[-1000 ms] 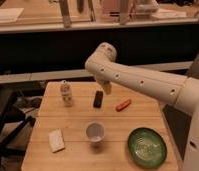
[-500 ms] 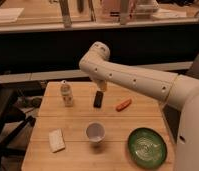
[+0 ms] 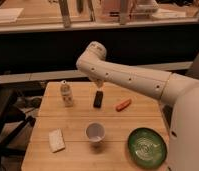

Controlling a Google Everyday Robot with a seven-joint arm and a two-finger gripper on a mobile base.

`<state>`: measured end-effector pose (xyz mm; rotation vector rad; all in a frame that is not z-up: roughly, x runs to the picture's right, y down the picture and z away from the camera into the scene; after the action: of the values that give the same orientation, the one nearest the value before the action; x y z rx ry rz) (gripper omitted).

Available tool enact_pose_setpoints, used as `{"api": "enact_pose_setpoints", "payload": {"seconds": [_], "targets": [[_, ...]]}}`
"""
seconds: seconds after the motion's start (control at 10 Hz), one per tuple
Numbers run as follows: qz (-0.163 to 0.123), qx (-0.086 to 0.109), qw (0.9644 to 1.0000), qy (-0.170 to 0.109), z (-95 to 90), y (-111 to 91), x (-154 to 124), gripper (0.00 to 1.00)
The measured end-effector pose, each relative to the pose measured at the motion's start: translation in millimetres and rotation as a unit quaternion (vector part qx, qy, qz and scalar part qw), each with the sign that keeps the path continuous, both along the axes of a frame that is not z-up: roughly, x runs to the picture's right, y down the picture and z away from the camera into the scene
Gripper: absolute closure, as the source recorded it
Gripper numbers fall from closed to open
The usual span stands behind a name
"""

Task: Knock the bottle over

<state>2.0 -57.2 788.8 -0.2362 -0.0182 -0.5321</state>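
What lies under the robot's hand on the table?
A black block lies on the table below the hand, which hangs apart from the bottle, to its right in view. Whether the hand hides the block's far end cannot be told, but it does not touch the block.

The slim clear-whitish bottle (image 3: 67, 93), pale-labelled and light-capped, stands upright, the tool (image 3: 98, 84) hanging nearby without touching it.

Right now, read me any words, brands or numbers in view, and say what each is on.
None can be read.
Pale label on the small slim clear-whitish plastic bottle: too blurred to read.
The gripper, above the black rectangular block: no readable marking on either.
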Motion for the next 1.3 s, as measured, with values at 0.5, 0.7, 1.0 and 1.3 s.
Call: {"api": "enact_pose_setpoints", "payload": {"seconds": [0.5, 0.7, 1.0, 1.3], "targets": [[-0.009, 0.008, 0.9999, -0.012, 16.7, -10, -19, 0.99], [-0.010, 0.011, 0.9997, -0.017, 22.6, -12, -21, 1.00], [-0.016, 0.015, 0.9993, -0.032, 32.5, -16, -36, 1.00], [-0.020, 0.018, 0.9987, -0.044, 40.8, -20, -45, 1.00]]}}
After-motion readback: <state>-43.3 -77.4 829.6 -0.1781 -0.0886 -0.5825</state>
